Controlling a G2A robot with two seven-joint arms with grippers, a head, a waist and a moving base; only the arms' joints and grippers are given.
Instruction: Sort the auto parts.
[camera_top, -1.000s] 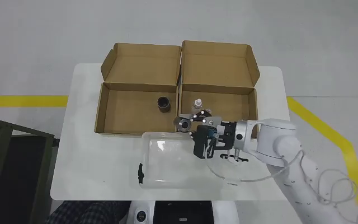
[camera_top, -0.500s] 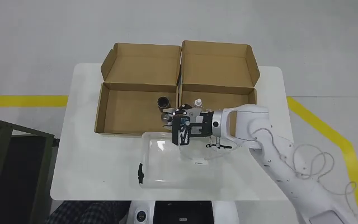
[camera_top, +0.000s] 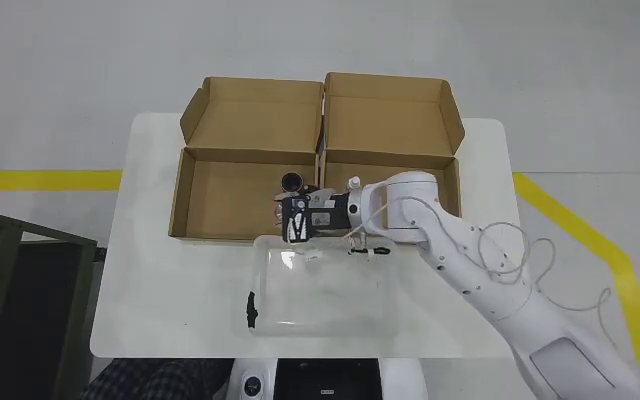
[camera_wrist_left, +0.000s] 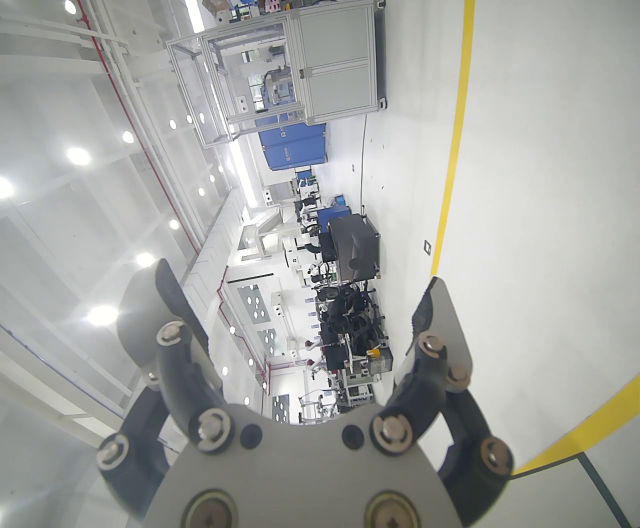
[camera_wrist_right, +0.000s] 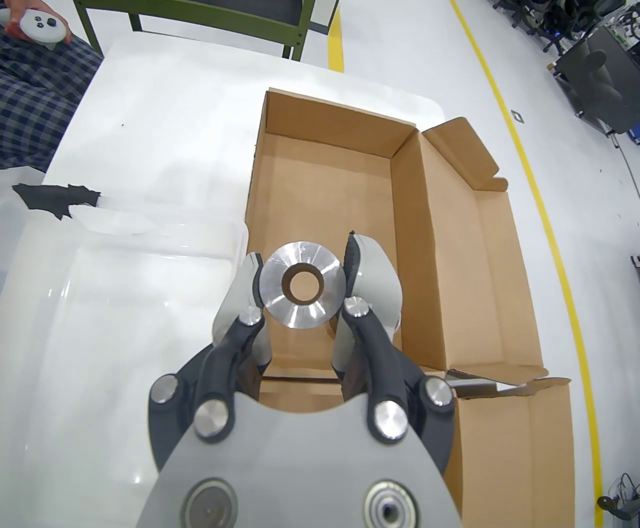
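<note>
My right gripper (camera_wrist_right: 302, 254) is shut on a shiny metal ring (camera_wrist_right: 302, 285) with a round hole, one finger on each side. In the top view the right gripper (camera_top: 284, 208) hangs over the near right corner of the left cardboard box (camera_top: 215, 200). A dark ring (camera_top: 292, 182) lies inside that box just beyond the gripper. A small white part (camera_top: 353, 183) stands in the right cardboard box (camera_top: 440, 178). My left gripper (camera_wrist_left: 300, 280) is open, holds nothing and points away into the room.
A clear plastic tray (camera_top: 320, 295) sits in front of the boxes, with black tape (camera_top: 250, 308) on its left rim. Both box lids stand open at the back. White tabletop (camera_top: 145, 250) lies bare to the left.
The right arm has swung left from above the tray and the right box's front to the left box's near right corner, carrying the metal ring.
</note>
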